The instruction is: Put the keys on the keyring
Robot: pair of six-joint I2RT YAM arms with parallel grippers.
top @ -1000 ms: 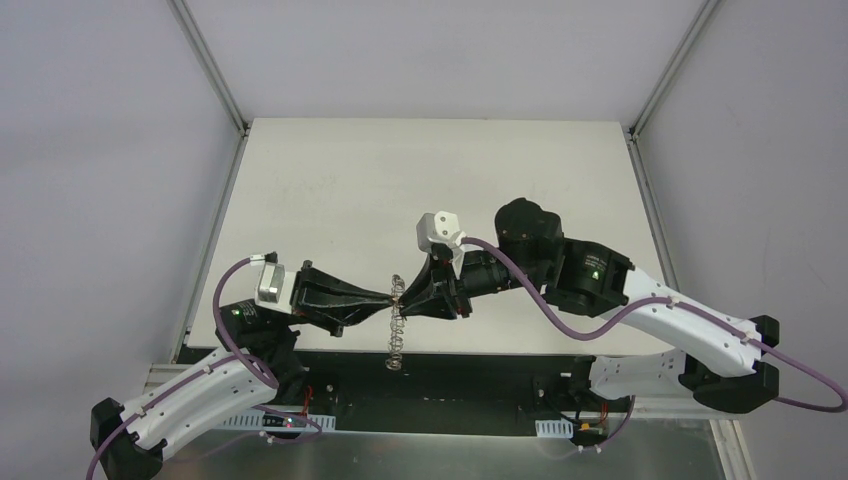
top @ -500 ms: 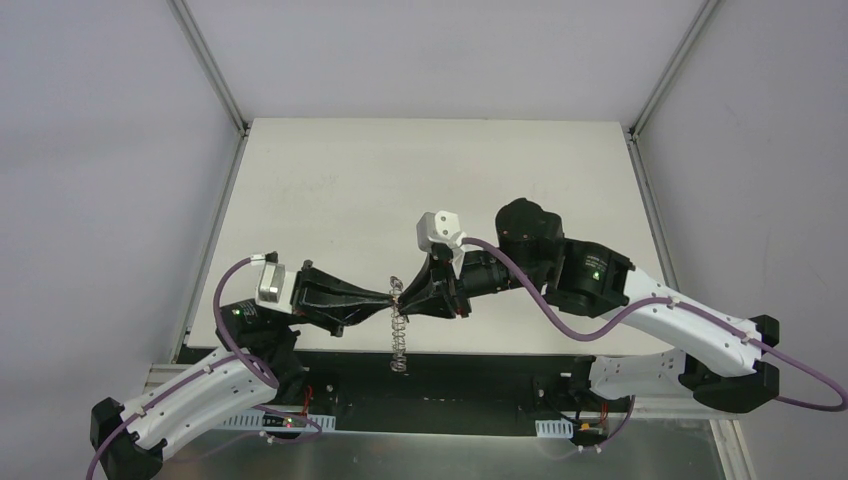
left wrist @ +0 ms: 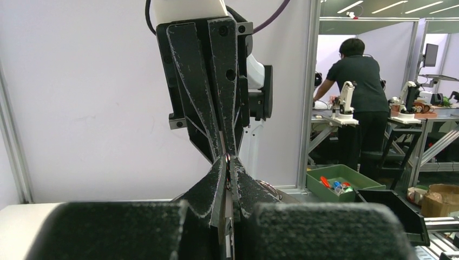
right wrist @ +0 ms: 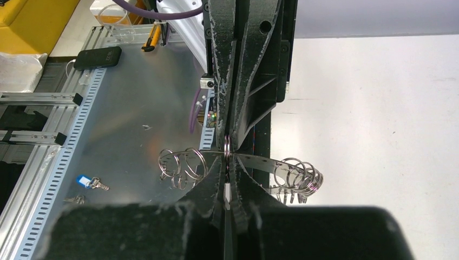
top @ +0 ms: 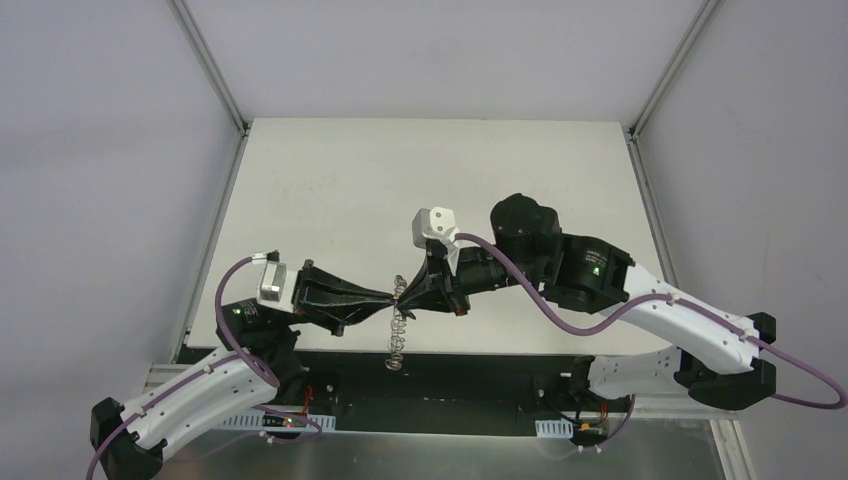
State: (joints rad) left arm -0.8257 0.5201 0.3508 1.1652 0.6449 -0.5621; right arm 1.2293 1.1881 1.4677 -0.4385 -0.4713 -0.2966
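Observation:
My left gripper [top: 389, 298] and my right gripper [top: 404, 292] meet tip to tip above the table's near edge. Both are shut on the keyring [top: 397, 330], a silvery band strung with several wire loops that hangs floppy below the tips. In the right wrist view the band [right wrist: 260, 161] arcs to both sides of my right gripper [right wrist: 228, 158], with loop clusters left [right wrist: 181, 165] and right [right wrist: 299, 176]. In the left wrist view my left gripper [left wrist: 228, 164] pinches a small loop [left wrist: 228, 158] against the right fingers [left wrist: 216, 108]. The key is hidden; only a pale sliver shows between the right fingers.
The white table [top: 420, 190] stretches behind the grippers, framed by grey walls. Below the near edge is a metal floor with slotted rails [right wrist: 65, 146]; a small tagged key [right wrist: 89, 182] and a black phone [right wrist: 98, 56] lie there.
The right arm has barely moved. The hanging loops have bunched up a little and swung. The left gripper stays shut and the right has just closed on the keyring.

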